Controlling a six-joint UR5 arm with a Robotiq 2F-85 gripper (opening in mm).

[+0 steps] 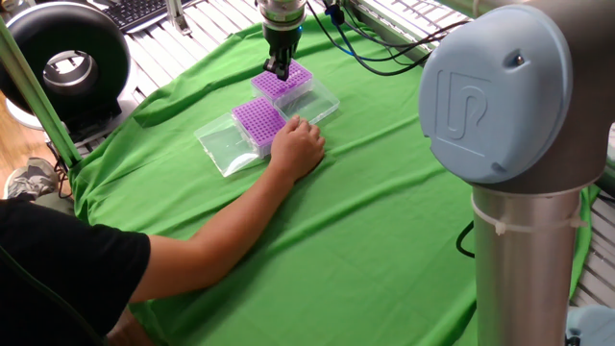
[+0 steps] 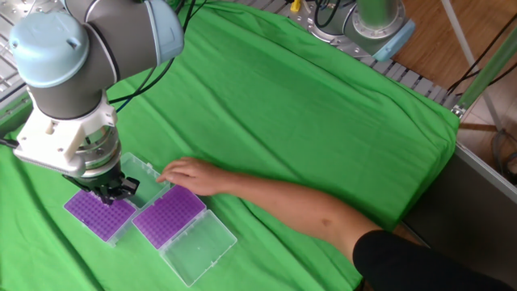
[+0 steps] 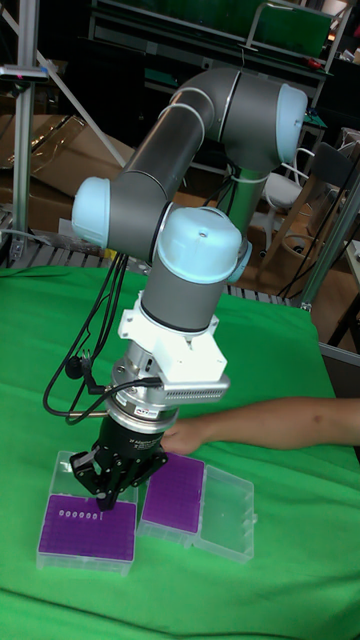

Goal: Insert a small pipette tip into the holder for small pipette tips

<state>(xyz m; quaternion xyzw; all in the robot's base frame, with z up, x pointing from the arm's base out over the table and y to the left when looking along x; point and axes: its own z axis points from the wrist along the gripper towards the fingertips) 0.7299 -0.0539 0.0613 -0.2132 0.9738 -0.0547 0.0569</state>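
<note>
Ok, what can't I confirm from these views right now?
- Pipette tip in the end effector: too small in every view; grip state unclear.
- Which hole it is over on the purple rack: end effector covers it in all three views.
- The person's fingers: contact with the second rack unclear.

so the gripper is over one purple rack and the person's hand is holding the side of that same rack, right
Not quite. The gripper is over one purple rack, but the person's hand rests by the other purple rack, the one next to it with its clear lid laid open. The other fixed view shows this.
</note>
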